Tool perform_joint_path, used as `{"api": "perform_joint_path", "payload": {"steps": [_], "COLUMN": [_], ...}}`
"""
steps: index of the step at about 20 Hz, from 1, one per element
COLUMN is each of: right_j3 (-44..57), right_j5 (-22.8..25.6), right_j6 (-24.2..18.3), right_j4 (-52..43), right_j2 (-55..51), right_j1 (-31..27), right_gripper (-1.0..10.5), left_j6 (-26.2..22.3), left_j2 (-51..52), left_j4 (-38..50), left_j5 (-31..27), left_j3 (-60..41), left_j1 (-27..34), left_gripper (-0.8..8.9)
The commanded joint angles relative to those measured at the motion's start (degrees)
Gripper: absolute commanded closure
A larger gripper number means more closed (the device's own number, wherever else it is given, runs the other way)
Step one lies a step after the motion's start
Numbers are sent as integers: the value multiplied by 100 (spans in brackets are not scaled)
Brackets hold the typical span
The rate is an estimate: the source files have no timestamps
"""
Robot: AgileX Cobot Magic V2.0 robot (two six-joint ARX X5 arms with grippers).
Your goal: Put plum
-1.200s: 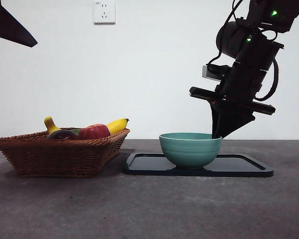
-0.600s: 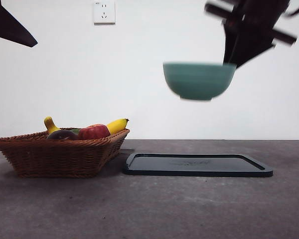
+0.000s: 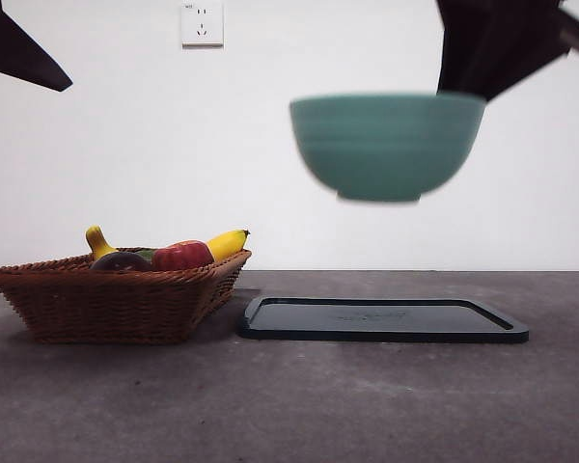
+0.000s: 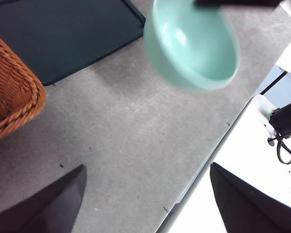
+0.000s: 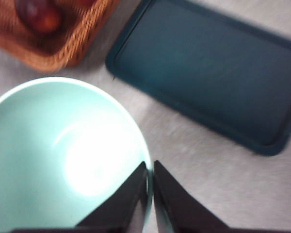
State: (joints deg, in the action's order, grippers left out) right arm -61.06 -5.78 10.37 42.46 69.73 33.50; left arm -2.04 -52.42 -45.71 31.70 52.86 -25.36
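— Teal ceramic, glossy and faintly ribbed on the outside: the bowl (image 3: 387, 145) hangs in the upper right of the front frame, well above the tray (image 3: 381, 319). We hold it with the right gripper (image 5: 150, 167), its fingers (image 5: 128, 194) clenched on the rim, one inside the wall and one outside.

— And the plum (image 3: 122, 260)?

— It lies in the wicker basket (image 3: 116, 301) at lower left, dark and round, just beside the red apple (image 3: 182, 255), with two yellow bananas (image 3: 227, 242) behind. Untouched, by our judgement.

— What of our other arm?

— The left gripper (image 4: 148, 199) waits over bare tabletop (image 4: 131, 141), fingers spread wide and grasping nothing.

— What could go wrong from here?

— The hold is a thin pinch on one edge of a smooth glazed rim. We judge that a quick swing could tilt the bowl or let it slip, and it would fall onto hard grey tabletop or the tray's raised lip. It is blurred in the front and left wrist views, which hints at speed.

— And the surroundings?

— Coarse woven cane with a braided edge; a flat, dark, rounded rectangular tray, matte; a speckled grey tabletop.
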Motion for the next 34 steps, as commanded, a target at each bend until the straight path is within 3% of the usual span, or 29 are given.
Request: {"api": "perform_joint_path", "payload": {"steps": [1, 8, 23, 28, 34], "right_j3": [343, 1460, 1574, 1547, 1088], "right_j5": [11, 7, 144, 162, 271], "right_j6": [157, 282, 269, 315, 267], "right_j4": [-413, -1322, -1790, -1755, -1038], "right_j2": [61, 149, 1040, 879, -52], "right_j1": [146, 212, 195, 192, 197], "right_gripper": [936, 936, 931, 707, 670], "left_j6": [-7, -7, -9, -9, -7], "left_j2": [-33, -33, -33, -33, -33], "left_j4": [20, 24, 22, 22, 20], "left_j5": [31, 31, 31, 31, 31], "left_j3": [96, 96, 96, 96, 96], "left_j1": [-26, -26, -26, -26, -26], "left_gripper": [411, 411, 411, 410, 410]}}
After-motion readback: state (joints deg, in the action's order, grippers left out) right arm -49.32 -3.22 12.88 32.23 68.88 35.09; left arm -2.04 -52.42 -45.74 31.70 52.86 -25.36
